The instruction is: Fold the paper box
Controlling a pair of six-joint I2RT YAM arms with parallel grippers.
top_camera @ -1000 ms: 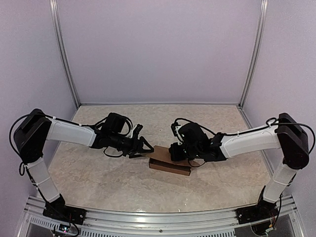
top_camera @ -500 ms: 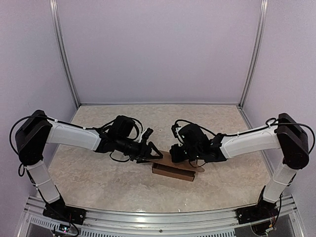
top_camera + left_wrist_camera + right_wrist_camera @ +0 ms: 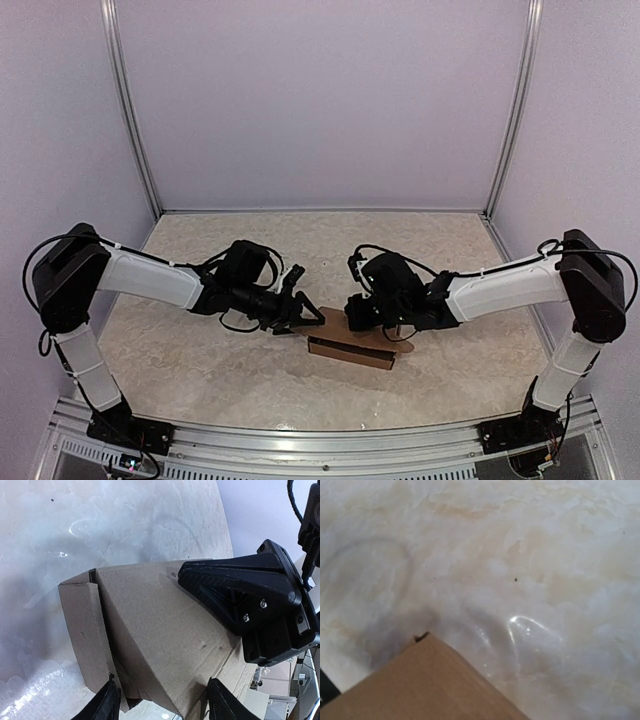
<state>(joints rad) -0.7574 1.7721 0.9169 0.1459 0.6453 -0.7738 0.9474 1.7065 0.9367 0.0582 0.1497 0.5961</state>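
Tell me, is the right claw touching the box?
Touching. The left wrist view shows the right gripper with a finger lying flat on the box lid, no gap.

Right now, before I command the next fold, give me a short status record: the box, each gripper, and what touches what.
paper box: partly folded, top panel slanted, not closed flat
resting on: table
left gripper: open, fingertips either side of the box's end
right gripper: lies against the top panel; shut
right wrist view: only a box corner and the table
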